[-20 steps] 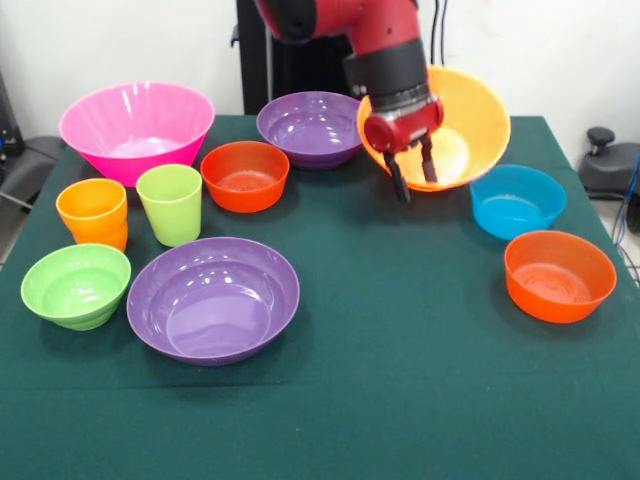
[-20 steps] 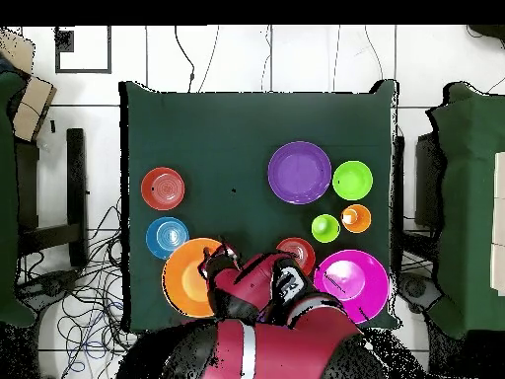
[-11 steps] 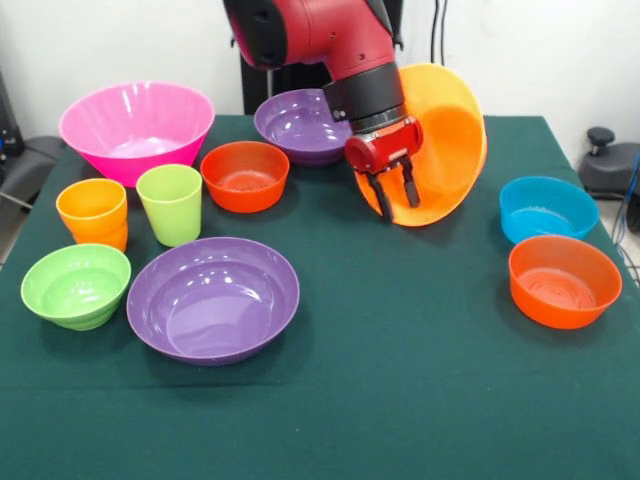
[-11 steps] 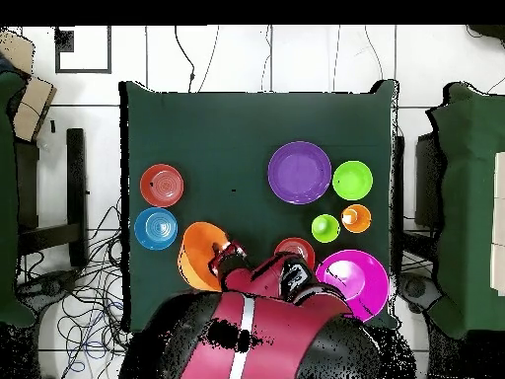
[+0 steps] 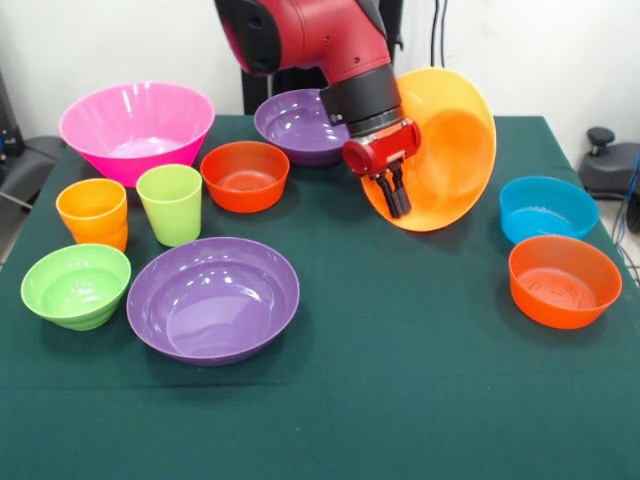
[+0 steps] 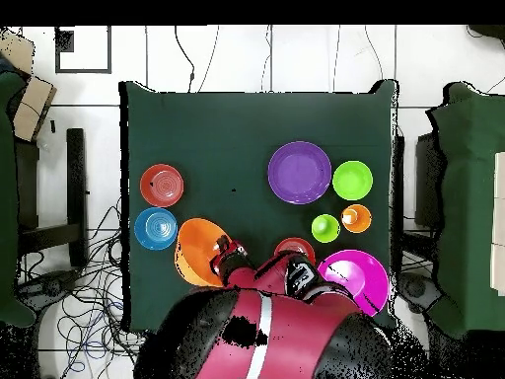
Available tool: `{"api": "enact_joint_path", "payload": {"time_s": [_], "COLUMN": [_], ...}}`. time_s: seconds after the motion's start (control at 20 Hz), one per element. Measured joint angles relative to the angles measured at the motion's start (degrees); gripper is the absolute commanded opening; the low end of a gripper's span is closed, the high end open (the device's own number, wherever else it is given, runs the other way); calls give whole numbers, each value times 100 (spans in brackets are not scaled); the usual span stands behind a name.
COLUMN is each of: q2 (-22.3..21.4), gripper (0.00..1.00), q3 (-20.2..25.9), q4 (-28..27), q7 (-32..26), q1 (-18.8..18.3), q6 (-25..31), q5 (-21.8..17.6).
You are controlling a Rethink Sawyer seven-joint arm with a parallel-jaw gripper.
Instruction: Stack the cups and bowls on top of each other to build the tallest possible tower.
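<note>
- Tool (image 5: 395, 195): fingers nearly together, in front of inside of lg yellow-orange bowl (image 5: 450, 150), bowl tipped on edge.
- Blue bowl (image 5: 548, 208): on counter (image 5: 400, 400), just beside.

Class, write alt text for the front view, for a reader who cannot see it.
A red robot arm's gripper is shut in front of the inside of a large orange bowl tipped on edge on a green table. Around it sit a pink bowl, two purple bowls, two red-orange bowls, a blue bowl, a green bowl and two cups.
</note>
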Motion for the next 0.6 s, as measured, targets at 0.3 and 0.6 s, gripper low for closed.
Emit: {"api": "enact_joint_path", "payload": {"time_s": [0.3,0.6], "q2": [-68,-391], "gripper": [0,0], "q3": [280,683], "q4": [51,193], "q7": [0,0], "q1": [-243,-589], "q6": [272,1196], "q5": [-57,101]}}
